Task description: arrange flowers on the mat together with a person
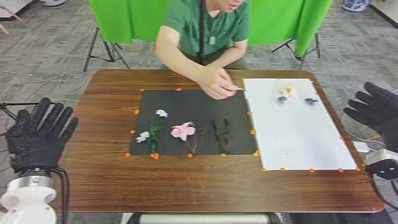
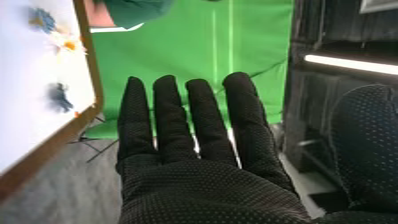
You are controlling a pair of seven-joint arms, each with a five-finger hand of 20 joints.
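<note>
Fingers of the right hand [image 1: 377, 111] extend straight, slightly apart, near the white mat [image 1: 299, 131] bearing the white-and-yellow flower [image 1: 286, 92] and blue flowers [image 1: 311, 101]. Farther off, the pink flower [image 1: 183, 131] lies on the black mat [image 1: 189, 106]; a person's hand [image 1: 216, 82] is over its far edge.

I have my right hand [image 1: 378, 110] open, fingers straight and slightly spread, thumb [image 2: 362, 145] held well apart from them. Beside it I see the white mat [image 2: 22, 95] on the brown wooden table [image 2: 55, 141]. On the mat, a white flower with a yellow centre [image 2: 69, 45] lies just beside a blue flower [image 2: 41, 20]; a blurred blue-grey flower [image 2: 59, 97] lies apart, nearer the table's edge. Beyond my fingers hangs a green curtain [image 2: 200, 45].
</note>
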